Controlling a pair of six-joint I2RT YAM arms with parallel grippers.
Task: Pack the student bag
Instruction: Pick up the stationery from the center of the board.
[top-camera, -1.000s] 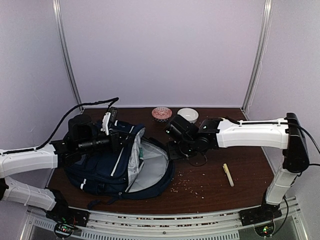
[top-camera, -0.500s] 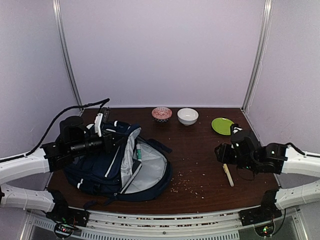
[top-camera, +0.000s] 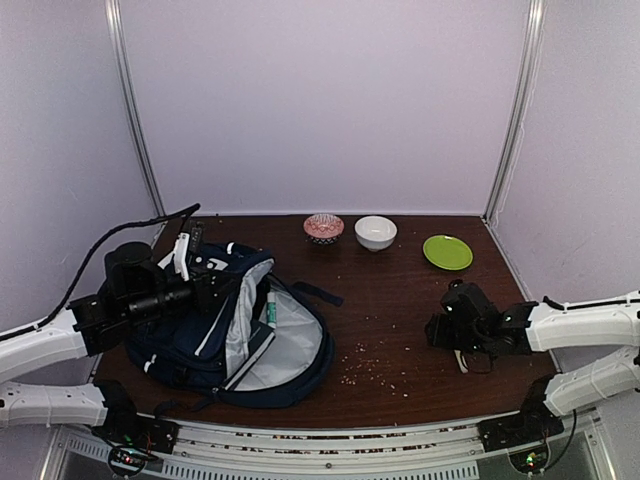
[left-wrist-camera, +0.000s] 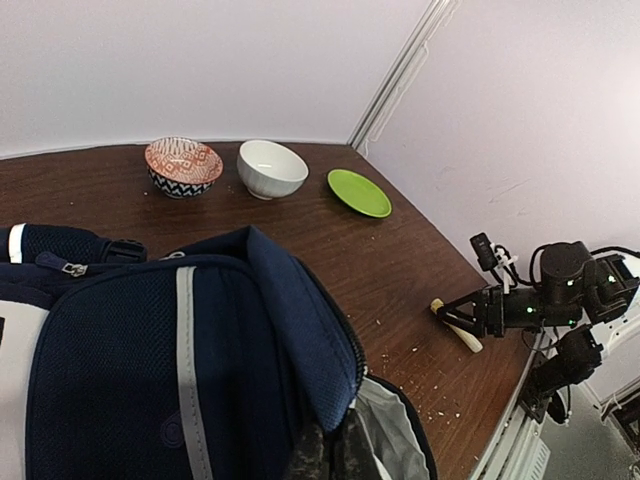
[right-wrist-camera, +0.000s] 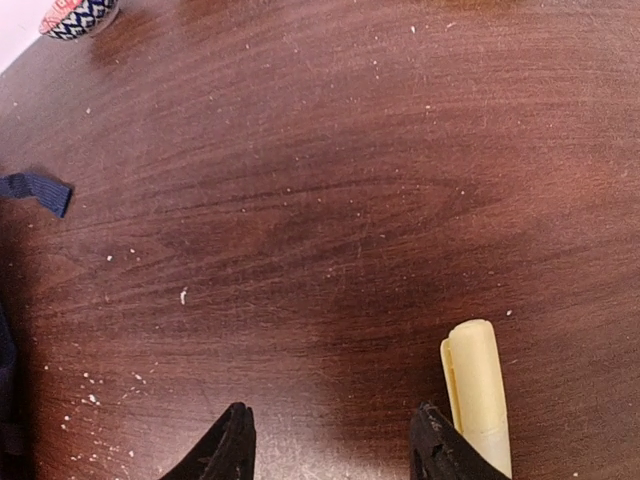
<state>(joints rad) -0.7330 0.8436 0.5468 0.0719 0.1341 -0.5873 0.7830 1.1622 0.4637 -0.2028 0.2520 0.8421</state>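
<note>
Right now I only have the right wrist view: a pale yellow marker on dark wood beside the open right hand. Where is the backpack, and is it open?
Observer: The navy-blue fabric backpack lies on the table's left side, unzipped, grey lining showing.
Operator: Is anything holding it?
Observer: Yes, the left hand is shut on its raised rim.
Operator: Anything inside?
Observer: A slim white stick with a green end lies on the lining.
</note>
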